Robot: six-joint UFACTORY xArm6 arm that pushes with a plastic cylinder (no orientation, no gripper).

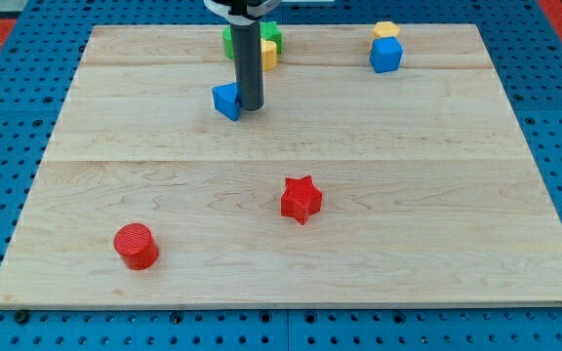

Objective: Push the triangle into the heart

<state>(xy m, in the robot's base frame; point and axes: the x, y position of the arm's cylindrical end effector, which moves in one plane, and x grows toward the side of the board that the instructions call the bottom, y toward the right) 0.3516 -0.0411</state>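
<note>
A small blue triangle block [226,100] lies on the wooden board [291,263], left of centre in the upper part of the view. My tip [249,106] rests right against the triangle's right side. Just above, the rod partly hides a green block [272,32] and a yellow block [270,55] that sit close together near the board's top edge. Their shapes cannot be made out, so I cannot tell which one is the heart.
A blue cube [385,56] with a small yellow block [386,30] touching its top side sits at the upper right. A red star [301,199] lies near the centre. A red cylinder [137,246] stands at the lower left.
</note>
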